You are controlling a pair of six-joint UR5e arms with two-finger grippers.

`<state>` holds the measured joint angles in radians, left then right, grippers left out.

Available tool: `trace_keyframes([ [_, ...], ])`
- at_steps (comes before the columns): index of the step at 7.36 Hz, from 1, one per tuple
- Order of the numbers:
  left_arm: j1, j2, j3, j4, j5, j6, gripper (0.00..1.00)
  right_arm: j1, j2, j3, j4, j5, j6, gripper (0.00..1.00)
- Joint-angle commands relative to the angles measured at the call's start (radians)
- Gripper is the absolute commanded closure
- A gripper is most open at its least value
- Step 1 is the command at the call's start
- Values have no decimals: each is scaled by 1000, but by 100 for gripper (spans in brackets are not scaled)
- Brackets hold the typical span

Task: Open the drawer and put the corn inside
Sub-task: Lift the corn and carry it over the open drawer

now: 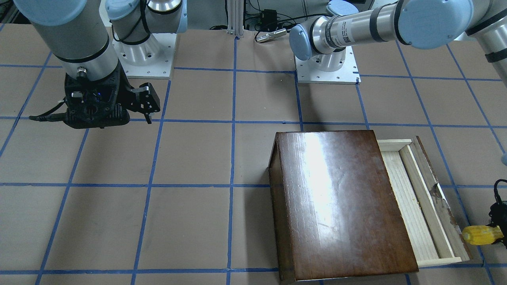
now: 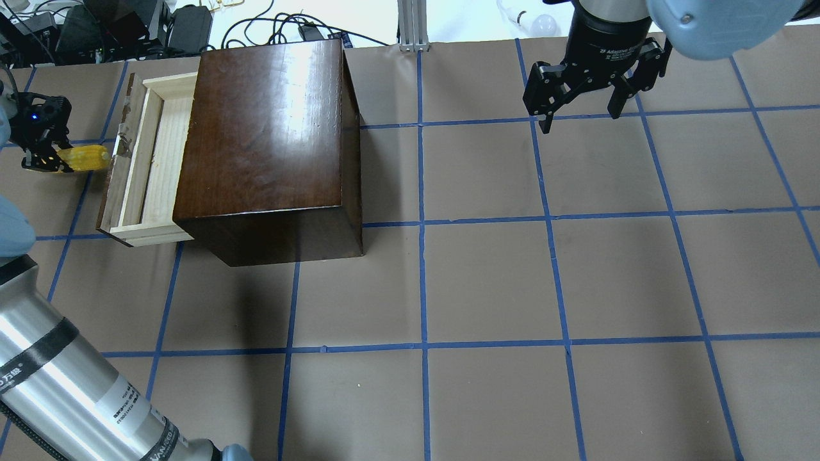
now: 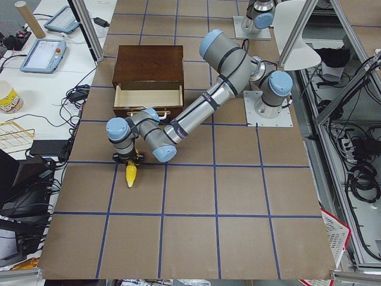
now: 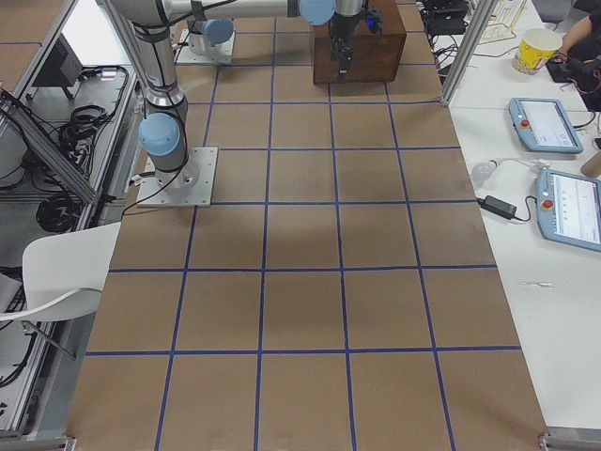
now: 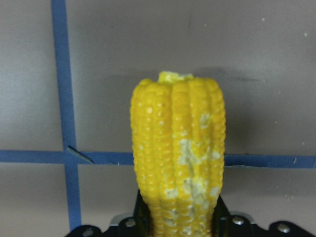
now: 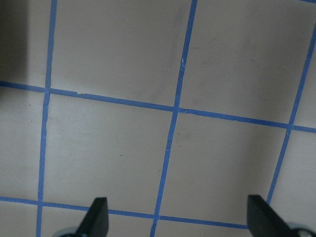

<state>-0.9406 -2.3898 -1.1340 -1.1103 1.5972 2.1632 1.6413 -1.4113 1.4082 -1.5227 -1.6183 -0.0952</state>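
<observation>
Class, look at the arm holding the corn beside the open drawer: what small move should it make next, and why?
Probably lift the corn and carry it over the front edge of the drawer, above its pale tray. The left tool is shut on the corn, the drawer is already pulled out, and the corn is just outside its front.

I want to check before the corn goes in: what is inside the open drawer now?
The exposed part of the drawer shows only bare pale wood, no object in it. Its back part lies under the cabinet and cannot be seen. The corn is outside.
</observation>
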Motion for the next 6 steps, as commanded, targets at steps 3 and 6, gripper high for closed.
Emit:
trace_keyframes([
  [3,-23,173,16,-196,-31,-359,100,0,0,0,1,0,-1,0],
  [6,-79,276,16,-329,-40,-866,100,0,0,0,1,0,0,0],
])
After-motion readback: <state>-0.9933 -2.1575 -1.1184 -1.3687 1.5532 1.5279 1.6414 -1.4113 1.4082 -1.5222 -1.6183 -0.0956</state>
